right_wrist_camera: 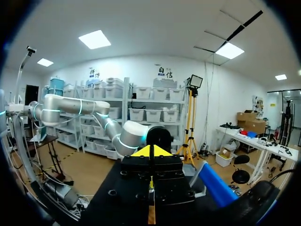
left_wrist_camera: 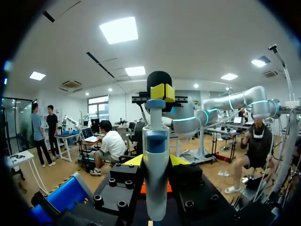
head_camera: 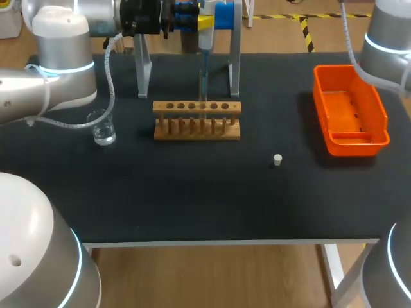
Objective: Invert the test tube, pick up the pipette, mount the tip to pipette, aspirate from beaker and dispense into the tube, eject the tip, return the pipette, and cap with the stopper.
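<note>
My left gripper [head_camera: 192, 22] is at the back of the table, shut on the pipette [head_camera: 207, 32], which hangs upright. The pipette's thin tip [head_camera: 204, 80] points down at a hole of the wooden tube rack [head_camera: 197, 120]; I cannot make out the test tube clearly. In the left wrist view the grey and blue pipette [left_wrist_camera: 156, 179] stands between the yellow fingertips [left_wrist_camera: 134, 161] of the left gripper [left_wrist_camera: 156, 161]. A glass beaker [head_camera: 103, 128] stands left of the rack. The small white stopper [head_camera: 277, 160] lies right of the middle. My right gripper [right_wrist_camera: 151, 151] is shut with nothing in it and raised off the table.
An orange bin [head_camera: 350, 138] sits at the table's right side. A metal pipette stand [head_camera: 235, 70] rises behind the rack. My right arm [head_camera: 385, 38] comes in at the far right corner.
</note>
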